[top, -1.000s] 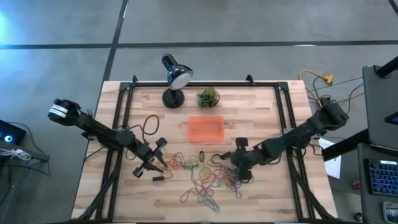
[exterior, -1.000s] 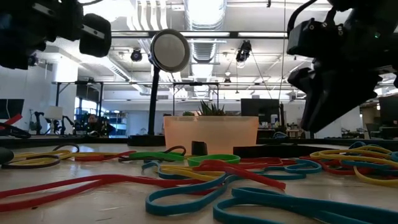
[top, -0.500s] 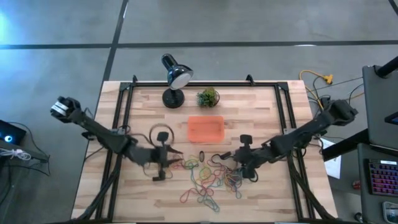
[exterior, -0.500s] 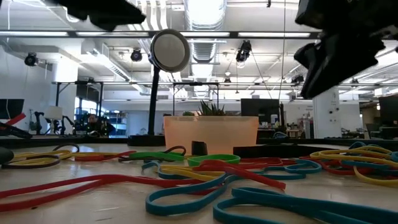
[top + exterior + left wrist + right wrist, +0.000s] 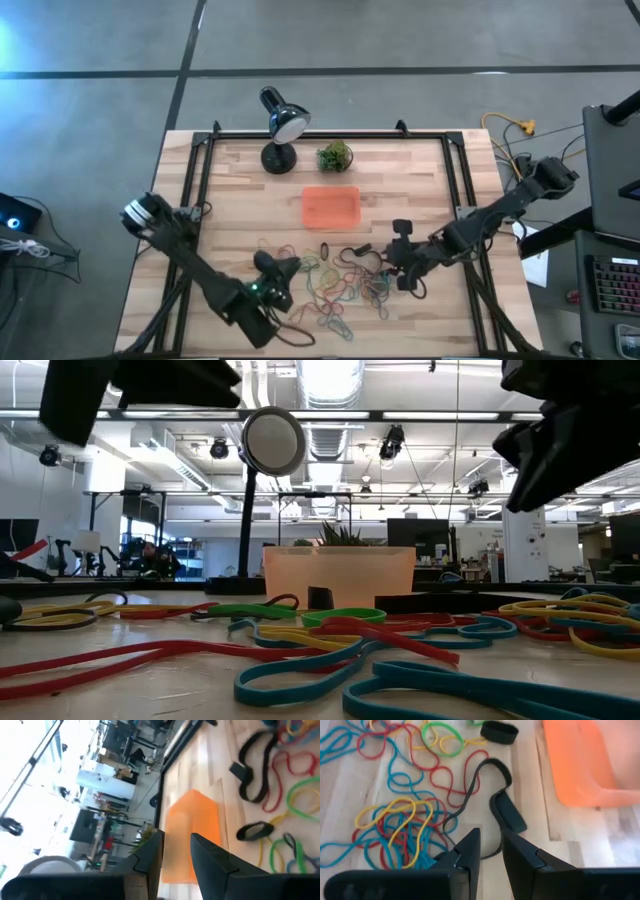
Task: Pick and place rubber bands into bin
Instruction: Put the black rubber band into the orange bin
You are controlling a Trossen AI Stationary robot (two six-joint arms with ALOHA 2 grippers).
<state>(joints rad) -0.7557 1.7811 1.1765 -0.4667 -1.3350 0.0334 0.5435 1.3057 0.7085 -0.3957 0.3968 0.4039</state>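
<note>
Many coloured rubber bands lie loose on the wooden table, near its front middle; the low view shows them close up. The orange bin stands flat on the table just beyond them. My left gripper hovers at the pile's left near side, pointing almost level toward the bin. Its fingers are narrowly open with nothing between them. My right gripper hangs above the pile's right side, slanting down. It is narrowly open over a long black band that lies on the table.
A black desk lamp and a small green plant ball stand at the far edge behind the bin. A small black oval piece lies between bin and pile. Black rails run along both table sides.
My left gripper has shifted a little to the right at the pile's left side, and has rolled and tipped up from pointing down to nearly level, facing the bin. My right gripper has risen a little and drifted toward the right edge. The bands have stayed where they were.
</note>
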